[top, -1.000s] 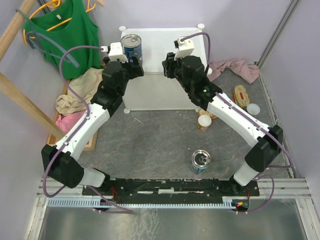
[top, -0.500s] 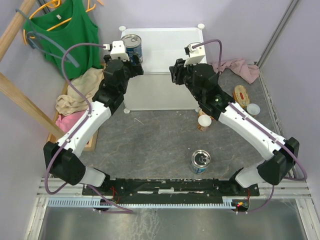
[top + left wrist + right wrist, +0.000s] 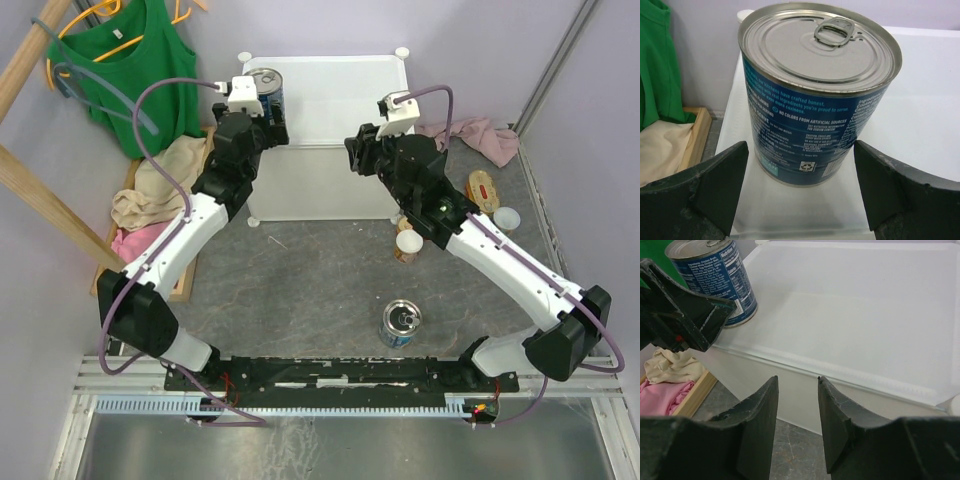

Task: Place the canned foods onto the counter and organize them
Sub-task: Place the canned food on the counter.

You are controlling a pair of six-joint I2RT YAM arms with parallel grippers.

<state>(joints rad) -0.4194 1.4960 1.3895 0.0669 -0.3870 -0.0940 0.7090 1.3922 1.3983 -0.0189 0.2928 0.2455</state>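
A tall blue-labelled can (image 3: pixel 817 95) with a silver pull-tab top stands upright on the white counter (image 3: pixel 920 100) near its back left corner (image 3: pixel 265 88). My left gripper (image 3: pixel 800 150) is open around it, and a gap shows between each finger and the can. My right gripper (image 3: pixel 797 382) is open with nothing in it, hovering at the counter's (image 3: pixel 865 305) front edge (image 3: pixel 357 152). On the grey table lie a second tall can (image 3: pixel 401 323), two small white-topped cans (image 3: pixel 408 243) (image 3: pixel 507 218) and an oval gold tin (image 3: pixel 483 190).
A wooden tray (image 3: pixel 185 285) of clothes sits left of the counter, under a green top (image 3: pixel 140 70) on a hanger. A pink cloth (image 3: pixel 470 135) lies at the back right. Wooden poles (image 3: pixel 50 210) lean at the left.
My right gripper has drawn back from over the counter, to the right and nearer. The left gripper has shifted slightly back toward the can, which stays standing.
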